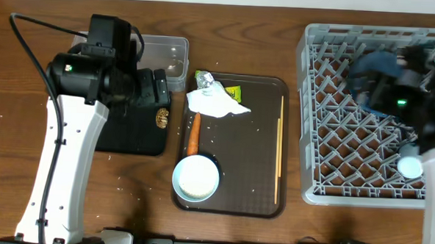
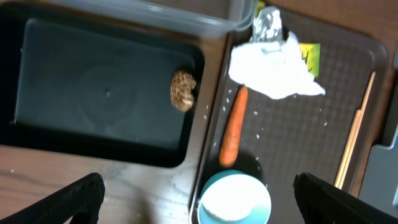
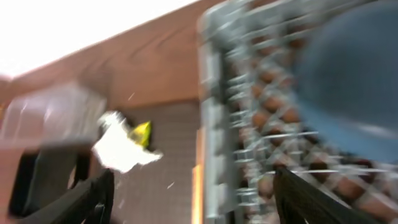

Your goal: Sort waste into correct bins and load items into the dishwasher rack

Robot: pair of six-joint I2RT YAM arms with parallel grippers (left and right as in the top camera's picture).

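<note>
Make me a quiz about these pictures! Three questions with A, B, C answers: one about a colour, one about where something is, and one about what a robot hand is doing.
1. What colour is the carrot lying on the brown serving tray?
A. purple
B. orange
C. green

2. Where is the brown food lump?
A. on the brown serving tray
B. in the black tray
C. on top of the carrot

3. How is the left gripper?
A. shut on the carrot
B. shut on the brown food lump
C. wide open, holding nothing

Answers:
1 B, the carrot shows bright orange against the dark tray.
2 B, the lump sits at the black tray's edge, apart from the carrot.
3 C, its two fingers stand far apart with nothing gripped between them.
</note>
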